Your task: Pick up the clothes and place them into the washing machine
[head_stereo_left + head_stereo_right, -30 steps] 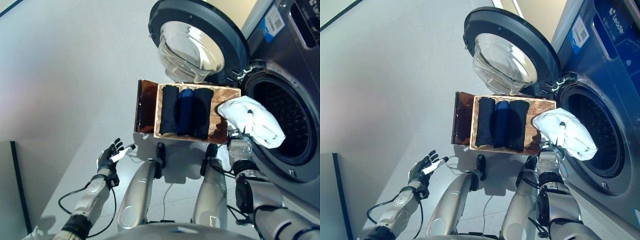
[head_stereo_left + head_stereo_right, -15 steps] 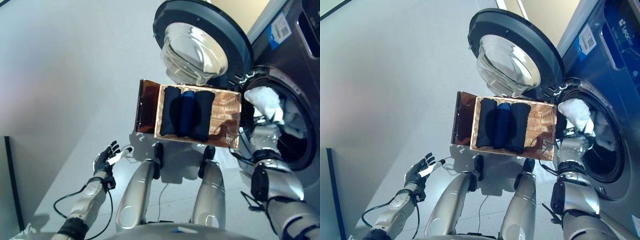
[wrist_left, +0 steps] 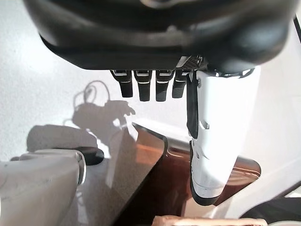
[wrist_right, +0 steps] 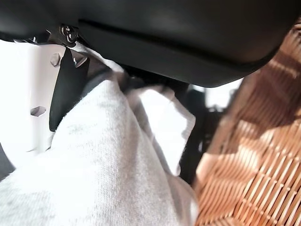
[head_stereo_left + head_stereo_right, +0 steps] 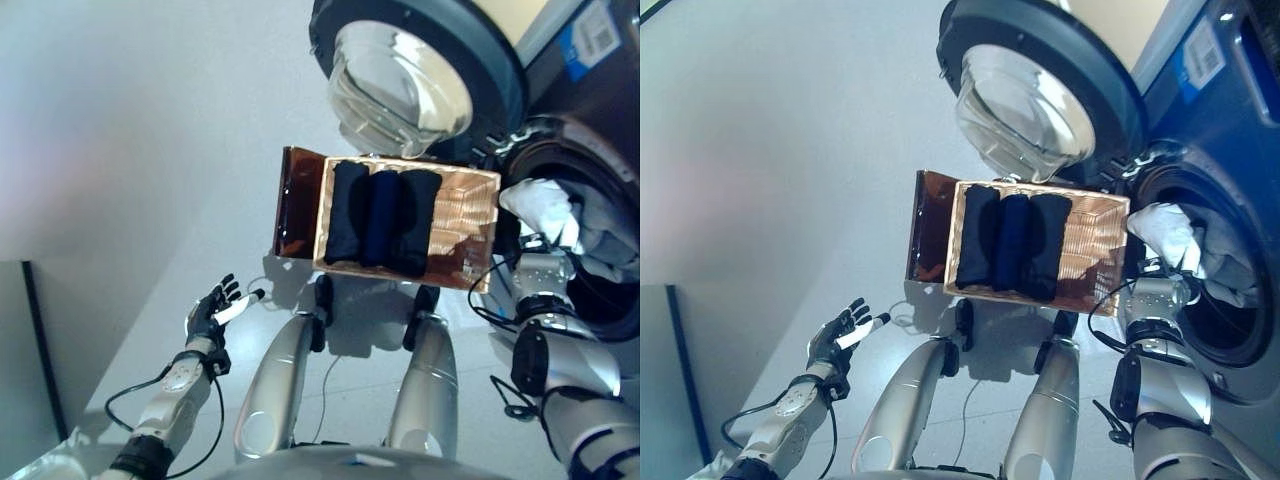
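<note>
A white garment (image 5: 541,204) hangs at the left rim of the washing machine's drum opening (image 5: 610,285). My right hand (image 4: 164,33) is shut on this white garment (image 4: 94,165), which covers its fingers; part of the cloth lies inside the drum. Three dark rolled clothes (image 5: 381,215) lie side by side in the wicker basket (image 5: 468,235) in front of the machine. Far to the left of the basket, low over the floor, my left hand (image 5: 208,316) is open and holds nothing.
The round washer door (image 5: 400,85) stands wide open behind the basket. A dark brown lid (image 5: 298,205) rests against the basket's left side. A dark upright edge (image 5: 42,350) stands at the far left. Grey floor lies to the left.
My right hand has carried the white garment from over the basket's right end to the drum's mouth. The view has shifted. The left hand stays still.
</note>
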Robot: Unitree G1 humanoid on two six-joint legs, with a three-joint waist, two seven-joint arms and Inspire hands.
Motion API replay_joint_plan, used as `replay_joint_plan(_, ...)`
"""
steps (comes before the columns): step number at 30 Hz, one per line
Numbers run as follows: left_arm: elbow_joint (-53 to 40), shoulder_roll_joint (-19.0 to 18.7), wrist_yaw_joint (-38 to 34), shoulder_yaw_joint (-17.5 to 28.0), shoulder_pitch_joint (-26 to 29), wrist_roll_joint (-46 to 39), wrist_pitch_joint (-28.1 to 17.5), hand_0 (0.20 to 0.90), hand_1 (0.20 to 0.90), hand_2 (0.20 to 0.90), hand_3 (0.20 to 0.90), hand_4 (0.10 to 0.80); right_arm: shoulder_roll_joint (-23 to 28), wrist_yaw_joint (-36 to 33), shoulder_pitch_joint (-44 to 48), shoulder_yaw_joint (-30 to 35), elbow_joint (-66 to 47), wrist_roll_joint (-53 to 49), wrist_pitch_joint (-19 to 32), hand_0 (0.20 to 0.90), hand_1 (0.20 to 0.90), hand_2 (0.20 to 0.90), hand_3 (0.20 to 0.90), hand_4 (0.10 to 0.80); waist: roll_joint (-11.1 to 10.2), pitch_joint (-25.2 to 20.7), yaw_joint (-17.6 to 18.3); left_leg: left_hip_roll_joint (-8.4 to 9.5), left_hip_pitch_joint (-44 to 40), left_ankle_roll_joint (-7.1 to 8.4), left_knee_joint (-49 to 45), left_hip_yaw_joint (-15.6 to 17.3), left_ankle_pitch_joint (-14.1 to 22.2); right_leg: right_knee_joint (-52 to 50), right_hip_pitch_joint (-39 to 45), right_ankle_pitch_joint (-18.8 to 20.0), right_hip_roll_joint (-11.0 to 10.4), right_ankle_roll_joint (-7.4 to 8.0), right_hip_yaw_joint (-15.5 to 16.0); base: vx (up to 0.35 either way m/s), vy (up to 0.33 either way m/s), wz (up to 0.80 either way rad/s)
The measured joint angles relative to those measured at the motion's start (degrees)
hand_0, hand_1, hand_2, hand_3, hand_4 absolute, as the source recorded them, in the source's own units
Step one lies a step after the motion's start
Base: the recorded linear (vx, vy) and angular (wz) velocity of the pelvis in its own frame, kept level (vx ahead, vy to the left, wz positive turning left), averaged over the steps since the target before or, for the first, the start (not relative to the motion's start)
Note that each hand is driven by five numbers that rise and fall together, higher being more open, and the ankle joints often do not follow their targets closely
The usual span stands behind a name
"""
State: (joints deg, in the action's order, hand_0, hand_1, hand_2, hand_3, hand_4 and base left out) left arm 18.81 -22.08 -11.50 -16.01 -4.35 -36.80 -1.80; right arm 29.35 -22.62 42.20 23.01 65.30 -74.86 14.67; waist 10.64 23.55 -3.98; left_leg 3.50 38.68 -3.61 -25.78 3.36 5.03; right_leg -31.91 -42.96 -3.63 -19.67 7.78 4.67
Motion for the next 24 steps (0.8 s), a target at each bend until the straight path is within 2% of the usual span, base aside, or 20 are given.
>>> replay_joint_plan(5, -0.54, -0.18, -0.19, 0.48, -0.53, -0.15, -0.48, 0.900, 0.900, 0.900, 0.900, 0.800, 1.65, -0.34, 1.58, 0.02, 1.84, -0.31, -0.03, 0.200, 0.200, 0.200, 0.200, 0.300, 2.23, -0.04, -0.46, 0.61, 0.82, 0.26, 0.01, -0.06, -0.28, -2.30, -2.07, -0.95, -0.83, 0.11, -0.38, -0.014, -0.003, 0.06)
replay_joint_plan(9, -0.86, -0.18, -0.12, 0.36, -0.49, -0.14, -0.69, 0.900, 0.900, 0.900, 0.900, 0.800, 4.68, -1.18, 2.70, -0.19, 2.24, -0.21, -0.74, 0.200, 0.200, 0.200, 0.200, 0.300, 2.54, -0.16, -1.26, 0.71, 0.96, 0.50, 1.07, 0.20, -0.64, -2.90, -3.07, -1.74, -0.88, -0.41, -0.99, 0.046, -0.006, 0.00)
replay_joint_plan(19, -1.71, -0.18, -0.10, 0.00, -0.39, -0.09, -1.01, 0.900, 0.900, 0.900, 0.900, 0.800, 9.35, -1.79, 4.47, -0.78, 3.35, 1.36, -2.40, 0.200, 0.200, 0.200, 0.200, 0.300, 2.87, -0.23, -1.37, 1.28, 0.89, 0.98, 1.85, 0.19, -1.36, -4.89, -4.63, -2.42, -1.36, -0.38, -1.70, -0.011, -0.003, 0.02)
replay_joint_plan(24, -1.93, -0.25, -0.10, 0.02, -0.41, 0.15, -1.04, 0.900, 0.900, 0.900, 0.900, 0.800, 14.68, -3.57, 5.98, -0.50, 3.52, 2.38, -3.48, 0.200, 0.200, 0.200, 0.200, 0.300, 3.49, -0.05, -1.54, 1.54, 0.88, 0.72, 2.09, 0.36, -1.55, -4.77, -4.74, -2.45, -1.61, -0.44, -1.90, 0.000, 0.000, 0.00)
